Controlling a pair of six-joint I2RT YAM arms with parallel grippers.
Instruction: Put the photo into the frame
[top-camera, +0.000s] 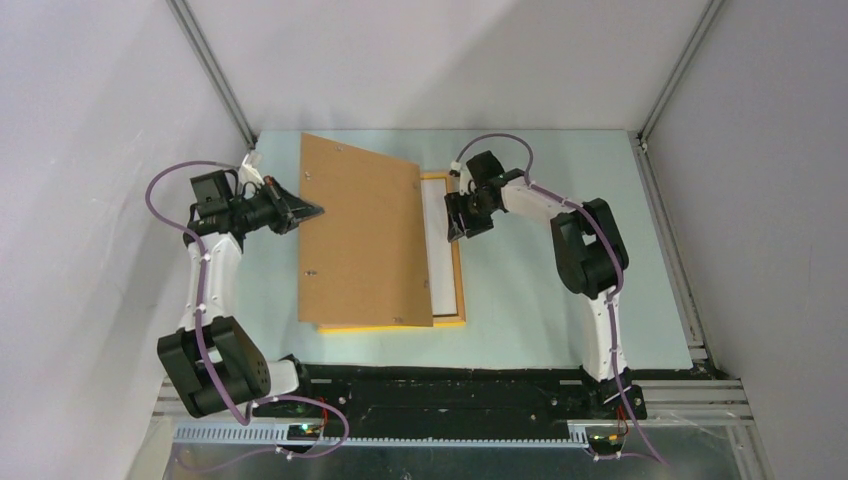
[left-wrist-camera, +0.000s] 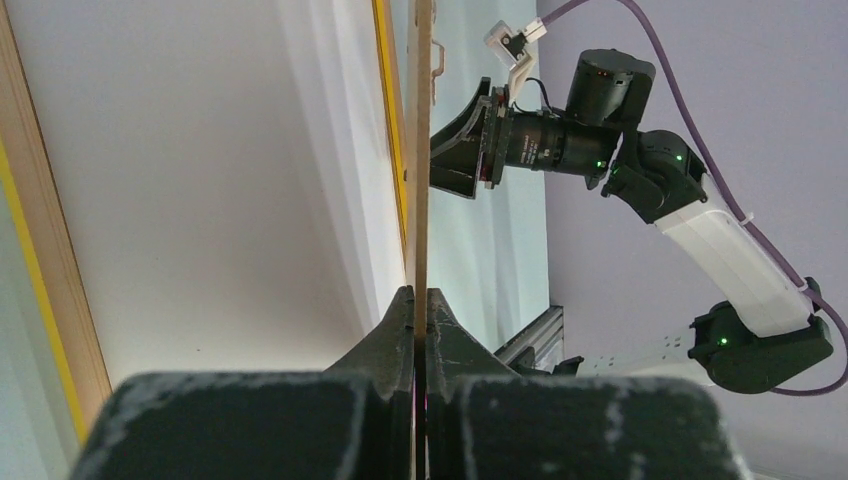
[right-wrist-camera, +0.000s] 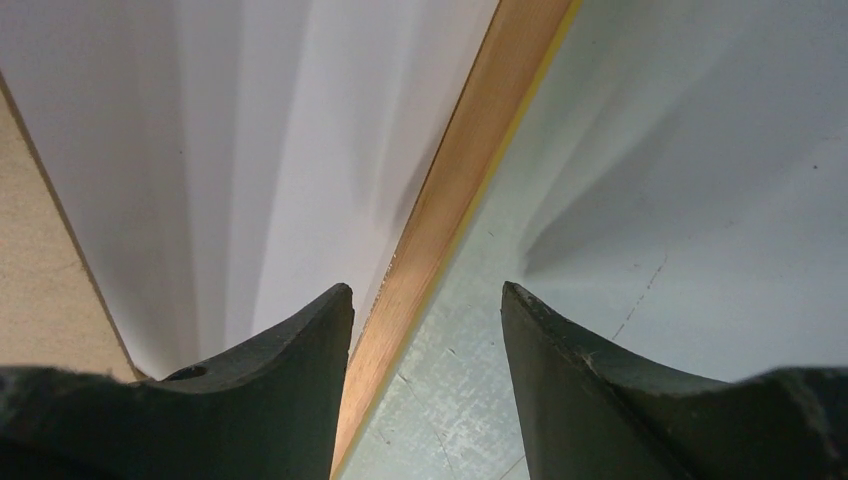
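The yellow-orange frame (top-camera: 400, 325) lies flat on the table. A white sheet (top-camera: 442, 250) fills its opening, and I cannot tell whether it is the photo; no printed side shows. A brown backing board (top-camera: 365, 235) is tilted up over the frame's left part. My left gripper (top-camera: 315, 211) is shut on the board's left edge (left-wrist-camera: 421, 200), pinching it between both fingers. My right gripper (right-wrist-camera: 425, 295) hovers open over the frame's right rail (right-wrist-camera: 450, 200). One of its fingertips (right-wrist-camera: 335, 305) is above the white sheet, the other above the table.
The pale green table (top-camera: 560, 330) is walled by grey panels at the back and both sides. In the left wrist view the right arm (left-wrist-camera: 600, 150) reaches in from the far side of the board. A black rail (top-camera: 440, 385) runs along the near edge.
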